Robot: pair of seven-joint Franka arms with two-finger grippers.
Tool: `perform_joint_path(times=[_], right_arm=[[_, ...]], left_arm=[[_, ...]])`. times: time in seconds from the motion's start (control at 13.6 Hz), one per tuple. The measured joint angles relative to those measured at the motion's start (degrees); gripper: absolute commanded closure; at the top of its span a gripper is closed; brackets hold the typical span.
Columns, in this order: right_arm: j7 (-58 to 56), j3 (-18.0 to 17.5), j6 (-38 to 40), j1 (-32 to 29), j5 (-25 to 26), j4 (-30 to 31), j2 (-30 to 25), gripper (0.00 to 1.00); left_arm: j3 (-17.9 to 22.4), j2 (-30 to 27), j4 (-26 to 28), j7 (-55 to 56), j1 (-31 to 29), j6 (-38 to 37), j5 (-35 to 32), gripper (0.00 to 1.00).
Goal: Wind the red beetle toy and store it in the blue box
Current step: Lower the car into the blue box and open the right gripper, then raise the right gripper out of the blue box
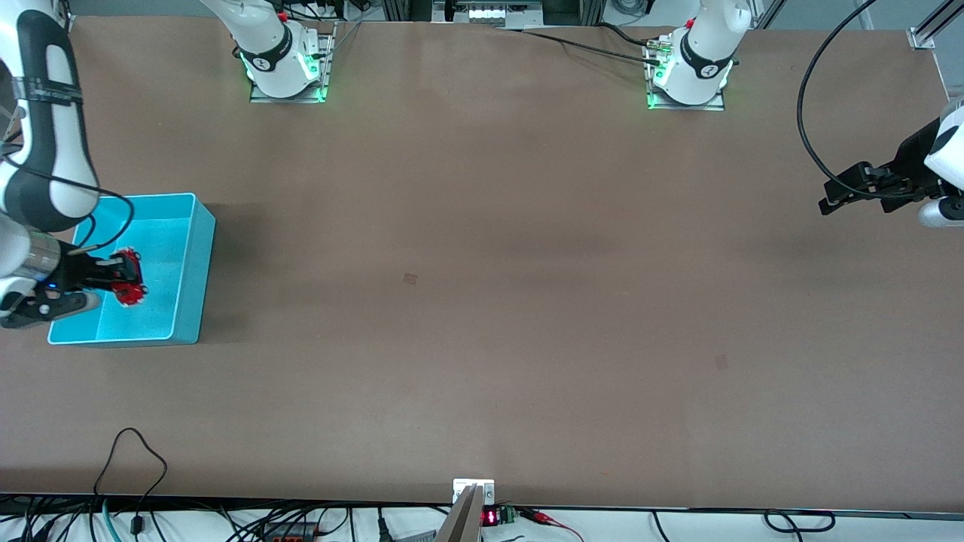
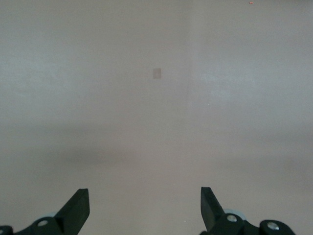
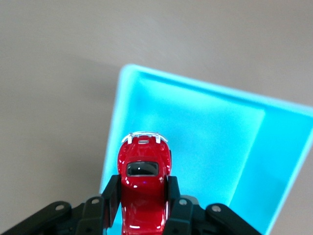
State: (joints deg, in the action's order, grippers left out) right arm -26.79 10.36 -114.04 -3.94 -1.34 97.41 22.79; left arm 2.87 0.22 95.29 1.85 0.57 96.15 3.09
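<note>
My right gripper (image 1: 120, 277) is clamped shut on the red beetle toy (image 3: 143, 188), one finger (image 3: 111, 195) pressed to each flank of its glossy body. I hold the car in the air over the open blue box (image 1: 197, 248), with its wheels turned down toward the box floor. The box sits on the brown surface (image 1: 482, 301) at the right arm's end of it. My left gripper (image 1: 847, 194) waits above the bare surface at the left arm's end, its fingers (image 2: 76, 210) spread wide apart with nothing between them.
</note>
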Motion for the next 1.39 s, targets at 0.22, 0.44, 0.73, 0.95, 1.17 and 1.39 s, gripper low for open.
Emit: perform_joint_path(times=[0.22, 0.44, 0.73, 0.95, 1.17, 1.39], right_arm=[[4.9, 1.6, -0.4, -0.6, 0.0, 1.4, 2.6, 1.00], [6.0, 1.9, -3.7, -2.3, 0.0, 1.8, 7.3, 0.96], [6.1, 1.9, -4.8, -3.4, 0.0, 1.9, 11.3, 0.77], [6.2, 1.9, -4.8, -3.6, 0.0, 1.9, 12.3, 0.32], [6.2, 1.9, -4.9, -3.7, 0.0, 1.9, 12.3, 0.00], [6.2, 1.8, -5.0, -3.5, 0.0, 0.6, 11.5, 0.00]], left_arm=[[0.0, 0.0, 0.0, 0.0, 0.0, 0.0, 0.0, 0.00], [0.0, 0.0, 0.0, 0.0, 0.0, 0.0, 0.0, 0.00], [0.0, 0.0, 0.0, 0.0, 0.1, 0.0, 0.0, 0.00], [-0.1, 0.0, 0.0, 0.0, 0.1, 0.0, 0.0, 0.00], [-0.1, 0.0, 0.0, 0.0, 0.1, 0.0, 0.0, 0.00], [-0.1, 0.0, 0.0, 0.0, 0.1, 0.0, 0.0, 0.00]])
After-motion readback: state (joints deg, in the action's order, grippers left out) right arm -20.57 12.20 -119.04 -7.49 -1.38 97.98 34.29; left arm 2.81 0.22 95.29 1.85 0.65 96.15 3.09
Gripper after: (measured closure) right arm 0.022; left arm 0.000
